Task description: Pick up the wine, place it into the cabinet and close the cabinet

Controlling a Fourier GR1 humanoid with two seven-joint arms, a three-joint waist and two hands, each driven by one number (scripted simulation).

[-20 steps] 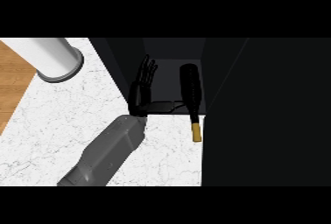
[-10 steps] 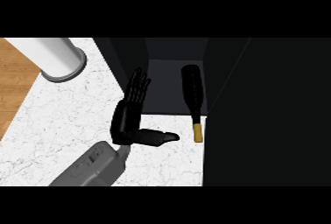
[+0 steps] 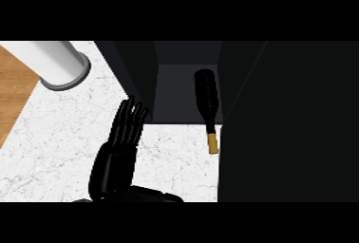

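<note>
The wine bottle is dark with a gold cap and lies on its side in the black cabinet. Its body rests on the cabinet floor and its neck sticks out over the marble counter. My left hand shows at the lower middle, left of the bottle and apart from it. Its fingers are straight and point toward the cabinet's left wall, with the thumb out to the right, and it holds nothing. The right hand shows nowhere. The cabinet door stands open as a large dark panel on the right.
A white cylinder with a grey rim stands at the back left of the counter. A strip of wooden surface runs along the far left edge. The open door hides everything on the right side.
My left hand has drawn back from the cabinet's mouth toward the view's lower edge, and its forearm has left the view. The bottle has stayed where it lay.
</note>
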